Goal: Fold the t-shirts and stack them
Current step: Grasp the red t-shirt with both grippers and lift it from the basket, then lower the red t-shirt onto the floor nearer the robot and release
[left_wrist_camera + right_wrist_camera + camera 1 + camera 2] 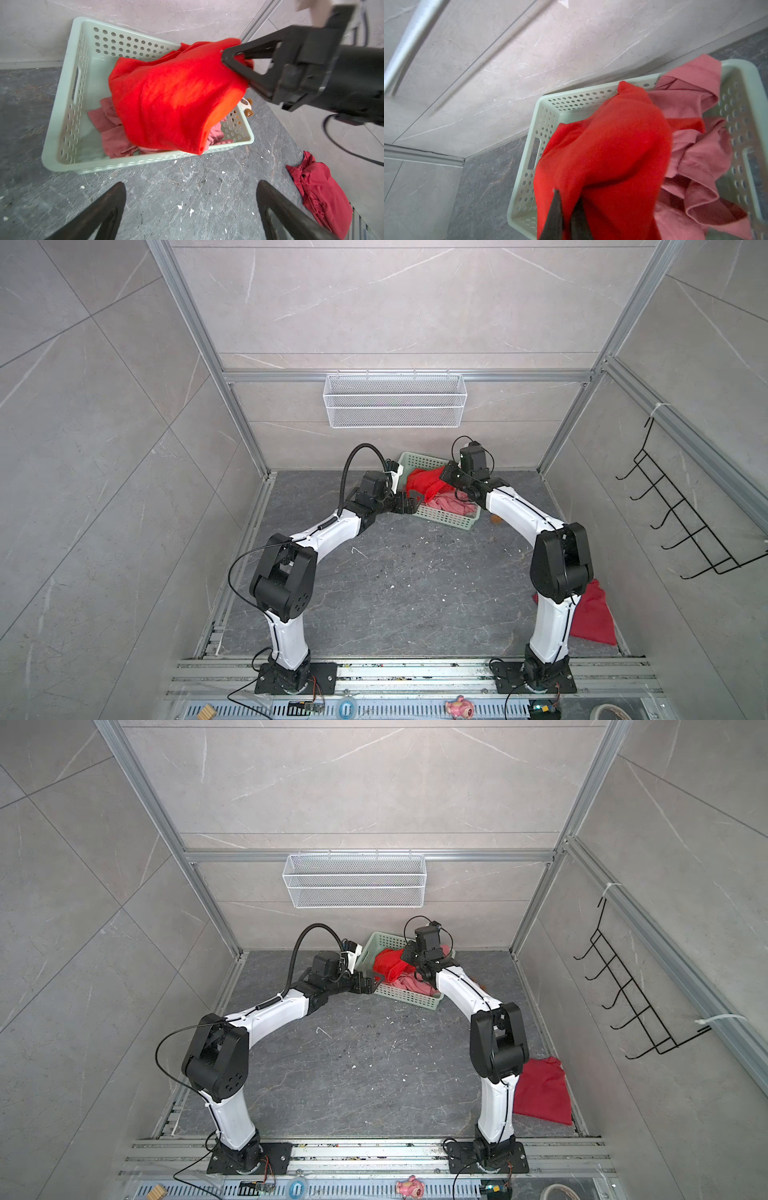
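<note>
Left claw: we note both fingers spread to full width, with nothing between them. It hangs over bare dark grey marbled table, just beside the near long wall of the mint-green perforated plastic basket, pointing toward it. In both top views it sits at the basket's left front corner.

The basket stands on the table at the back, close to the rear wall, and is skewed to the table edges.

The bright red thin-fabric t-shirt is raised out of the basket in a bunched drape. Its upper end is pinched, and the rest hangs down across the basket's middle. Its lower hem overlaps the near rim.

The crumpled salmon-pink t-shirts lie in the basket bottom, under and beside the red one. In the right wrist view, one pink fold climbs over the far rim.

Right claw: we see the fingers closed tight on the top of the red t-shirt, with fabric gathered around the tips, above the basket's right end.

A small brown-and-white plush toy is just outside the basket's right short wall, partly hidden by the red fabric.

A darker crimson t-shirt lies rumpled on the table at the front right, beside the right arm's base and well apart from the basket.
</note>
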`<state>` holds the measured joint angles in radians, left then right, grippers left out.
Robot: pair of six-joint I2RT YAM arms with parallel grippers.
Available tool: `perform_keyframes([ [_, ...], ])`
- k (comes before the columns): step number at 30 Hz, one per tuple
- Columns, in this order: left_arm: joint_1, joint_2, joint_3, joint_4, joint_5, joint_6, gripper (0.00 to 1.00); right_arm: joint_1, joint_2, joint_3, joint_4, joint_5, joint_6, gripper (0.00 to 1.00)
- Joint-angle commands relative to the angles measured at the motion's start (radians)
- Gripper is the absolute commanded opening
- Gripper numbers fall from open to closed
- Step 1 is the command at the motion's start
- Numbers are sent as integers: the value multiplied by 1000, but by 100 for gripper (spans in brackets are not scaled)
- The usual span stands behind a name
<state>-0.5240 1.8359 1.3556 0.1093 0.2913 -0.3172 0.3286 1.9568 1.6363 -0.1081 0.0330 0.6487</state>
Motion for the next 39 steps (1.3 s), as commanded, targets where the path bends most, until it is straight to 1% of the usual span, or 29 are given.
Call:
perform_keyframes([
  [1,-2,-78,-9,12,-31,41,100,38,-101,-3,62,-10,-91,0],
  [8,8,-185,-81,19,-63,52,97,124,-222,67,33,-61,-211,0],
  [12,30,-306,-171,48,-99,50,96,203,-281,121,-1,-97,-278,0],
  [15,40,-421,-243,42,-153,71,96,245,-316,149,-10,-155,-276,0],
  [19,48,-584,-329,16,-239,100,96,302,-361,154,15,-252,-261,0],
  [21,48,-667,-367,0,-277,109,96,317,-373,151,19,-273,-235,0],
  [25,50,-791,-407,-60,-328,120,96,318,-394,66,19,-264,-135,0],
  [31,51,-889,-450,-180,-395,105,95,319,-386,-175,-131,-179,22,0],
  [32,51,-893,-461,-193,-411,97,96,318,-375,-219,-150,-179,50,6],
  [33,51,-890,-469,-203,-431,90,96,317,-361,-257,-171,-171,58,27],
  [34,50,-886,-475,-210,-442,83,96,317,-349,-278,-200,-150,67,43],
  [35,50,-871,-479,-217,-446,77,96,318,-336,-295,-225,-121,64,50],
  [36,51,-855,-478,-222,-447,72,96,317,-331,-311,-238,-82,53,53],
  [39,50,-787,-467,-249,-418,51,95,317,-346,-333,-238,-38,29,55],
])
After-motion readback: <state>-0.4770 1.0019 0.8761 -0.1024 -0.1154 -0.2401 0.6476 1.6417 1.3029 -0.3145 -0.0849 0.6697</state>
